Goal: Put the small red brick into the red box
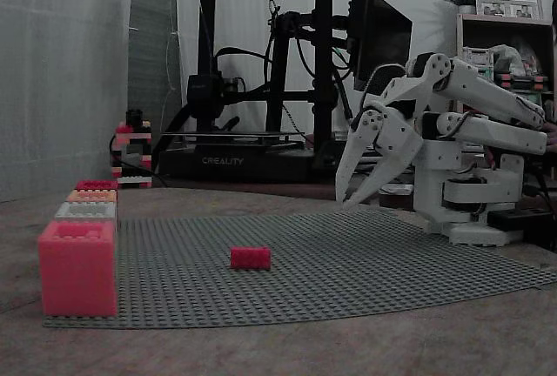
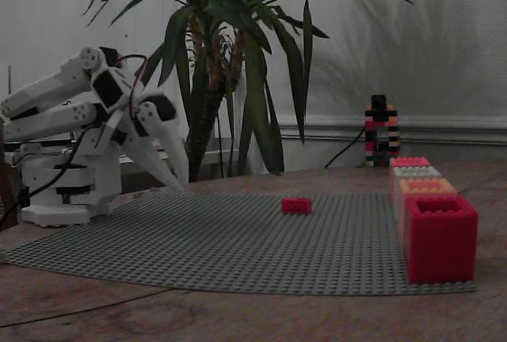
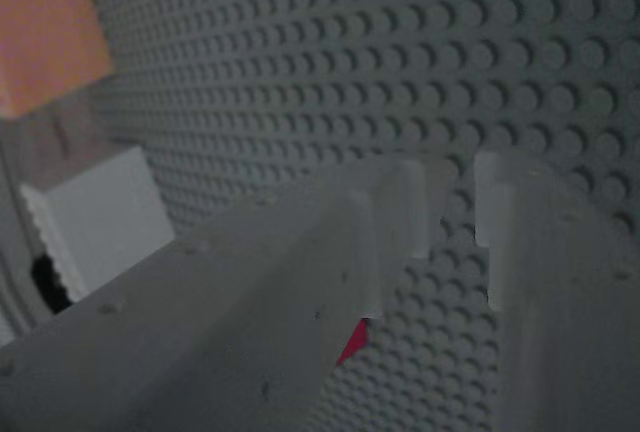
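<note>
The small red brick [image 1: 250, 258] [image 2: 296, 205] lies flat near the middle of the grey studded baseplate [image 1: 392, 263] [image 2: 198, 239]. In the wrist view only a red sliver of the brick [image 3: 352, 340] peeks out under one finger. The red box [image 2: 440, 235] [image 1: 96, 184] stands at one end of a row of boxes on the plate's edge, open top up. My white gripper [image 1: 343, 203] [image 2: 181, 186] [image 3: 455, 202] hangs tips-down over the plate's opposite edge, far from brick and box. It holds nothing, and only a thin slit shows between its tips.
The row also has an orange box [image 2: 426, 186] [image 1: 91, 195], a white box [image 2: 416, 172] [image 1: 85, 211] and a pinkish-coral box [image 1: 77, 267] [image 2: 409, 161]. A brick tower [image 1: 130, 154] [image 2: 380, 132], a 3D printer [image 1: 270, 71] and a potted plant [image 2: 230, 65] stand beyond the plate.
</note>
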Controlling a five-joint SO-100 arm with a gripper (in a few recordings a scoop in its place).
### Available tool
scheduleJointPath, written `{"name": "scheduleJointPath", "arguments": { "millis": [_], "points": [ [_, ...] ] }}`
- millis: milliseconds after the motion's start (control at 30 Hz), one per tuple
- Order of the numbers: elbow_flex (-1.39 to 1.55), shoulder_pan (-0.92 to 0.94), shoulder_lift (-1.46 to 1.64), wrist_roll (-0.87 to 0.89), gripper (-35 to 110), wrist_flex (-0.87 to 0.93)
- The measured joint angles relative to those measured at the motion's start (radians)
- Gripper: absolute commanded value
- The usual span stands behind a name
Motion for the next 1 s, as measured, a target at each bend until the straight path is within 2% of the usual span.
{"name": "scheduleJointPath", "arguments": {
  "millis": [367, 500, 633, 733, 867, 1000],
  "points": [
    [-0.002, 0.000, -0.046, 0.005, 0, -0.028],
    [-0.054, -0.011, -0.236, -0.058, 0, -0.172],
    [-0.224, -0.025, -0.471, -0.147, 3, -0.250],
    [-0.382, -0.043, -0.637, -0.267, 7, -0.252],
    [-0.561, -0.066, -0.830, -0.512, 17, -0.235],
    [-0.724, -0.118, -1.045, -0.710, 20, -0.219]
  ]
}}
